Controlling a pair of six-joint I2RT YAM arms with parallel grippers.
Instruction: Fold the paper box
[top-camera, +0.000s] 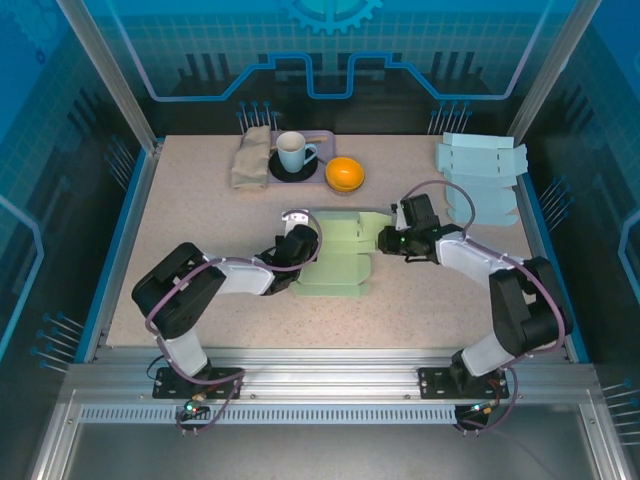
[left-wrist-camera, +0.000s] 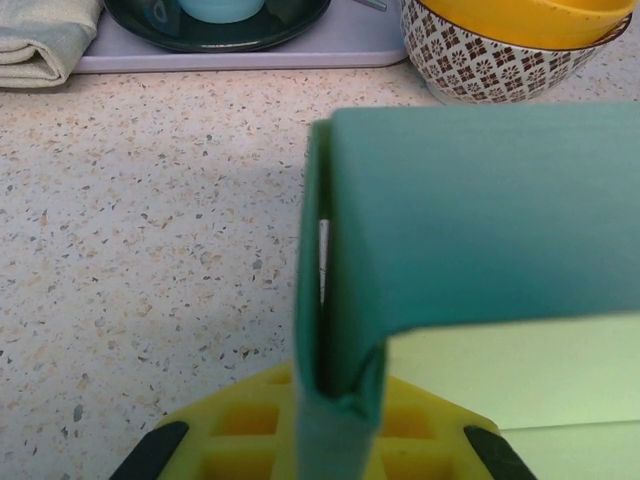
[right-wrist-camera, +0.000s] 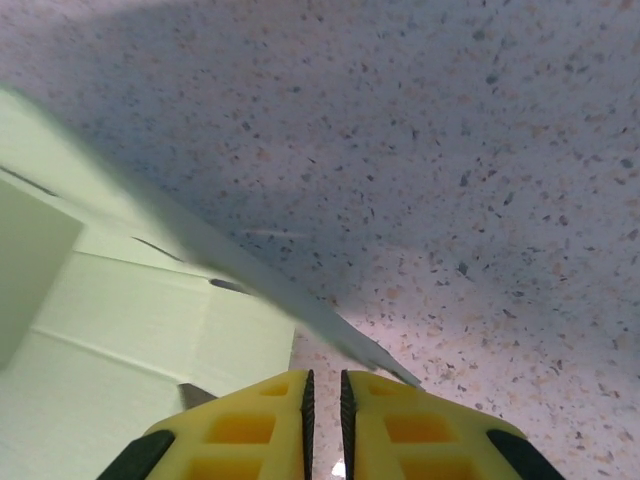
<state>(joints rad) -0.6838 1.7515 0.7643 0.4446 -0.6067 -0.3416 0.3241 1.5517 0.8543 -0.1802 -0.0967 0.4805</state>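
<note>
Speckled worktop (top-camera: 200, 230) under everything, with the pale green paper box (top-camera: 335, 262) near its middle, partly folded, 1 wall raised along the far side.

Left of the paper box: left arm (top-camera: 215, 280), elbow bent out toward the near-left, forearm stretched low toward the box's left edge, wrist about level.

Right of the paper box: right arm (top-camera: 490, 265), elbow near the front edge, forearm reaching in toward the box's far-right corner, wrist pitched down at the surface.

Behind and right of the paper box, well apart: stack of flat pale blue blanks (top-camera: 480, 165).

Behind and left of the paper box: folded cloth (top-camera: 250, 155) beside a lilac tray (left-wrist-camera: 250, 58) carrying a dark saucer (top-camera: 295, 172) and a cup (top-camera: 292, 152).

Just behind the paper box: patterned bowl (top-camera: 344, 174) with a yellow bowl inside.

Left fingers (left-wrist-camera: 240, 425): clamped on an upright flap at the box's left edge.

Right fingers (right-wrist-camera: 430, 430): drawn almost together, a thin slit between the 2, a raised flap's edge passing just off their tips; pinched or not, cannot tell.
</note>
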